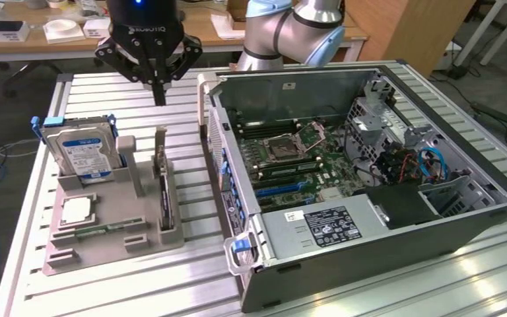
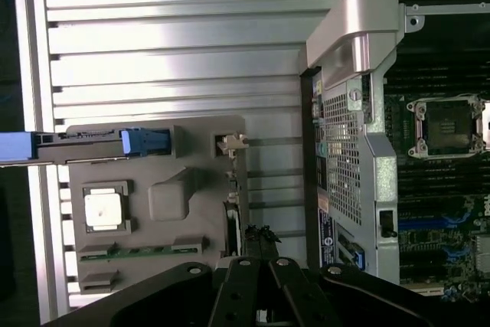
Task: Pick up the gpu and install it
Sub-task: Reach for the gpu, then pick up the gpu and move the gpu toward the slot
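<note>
holder [image 1: 103, 247] lower left in exterior view | hard drive [image 1: 79, 153], gpu [image 1: 164, 191] stood in it | gripper [image 1: 159, 99] hung above gpu | computer case [image 1: 395, 251] right

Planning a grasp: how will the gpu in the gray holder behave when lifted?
The gpu is a thin card, so probably stiff and light. Standing on edge in the gray holder, it may tilt if nudged sideways.

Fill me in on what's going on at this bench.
A robot arm's gripper, shut and empty, hangs above a gray holder on the table, near one end of the gpu, which stands on edge in a slot there. The gpu has not yet been picked up. A hard drive stands in the same holder. The open computer case lies beside it, on the exterior view's right, with its motherboard exposed.
</note>
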